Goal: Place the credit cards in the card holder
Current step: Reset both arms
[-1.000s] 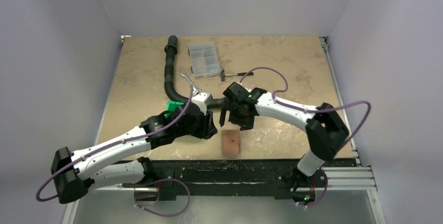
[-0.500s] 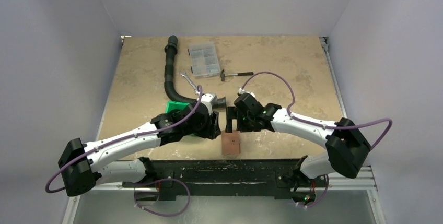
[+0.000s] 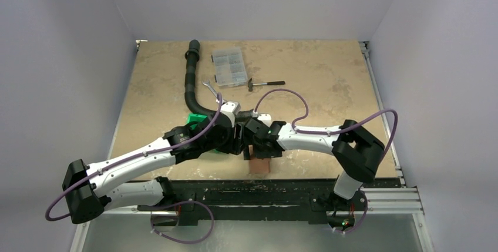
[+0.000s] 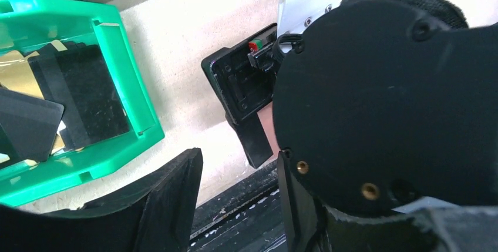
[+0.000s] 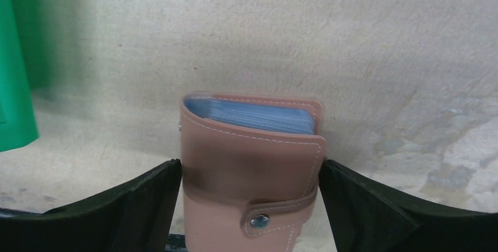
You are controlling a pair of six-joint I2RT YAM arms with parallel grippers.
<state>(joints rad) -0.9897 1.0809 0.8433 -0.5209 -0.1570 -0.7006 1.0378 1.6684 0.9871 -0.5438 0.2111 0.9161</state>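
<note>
- Beige mottled table (image 3: 329,70) is filling my feeds, with both arms crowding its near edge.
- I'm watching the right gripper (image 5: 249,170) hanging spread wide, straddling the card holder (image 5: 252,146); whether it's touching, I can't tell.
- That card holder is lying flat by the near edge, strap across its face, grey-blue pockets peeking out.
- My left gripper (image 4: 238,175) is hovering partly spread and empty beside the green bin (image 4: 132,105), dark and gold cards (image 4: 88,93) sitting inside.

White-and-black jointed arms (image 3: 135,161), looping purple cables (image 3: 282,90), black fingers (image 5: 117,211)
</note>
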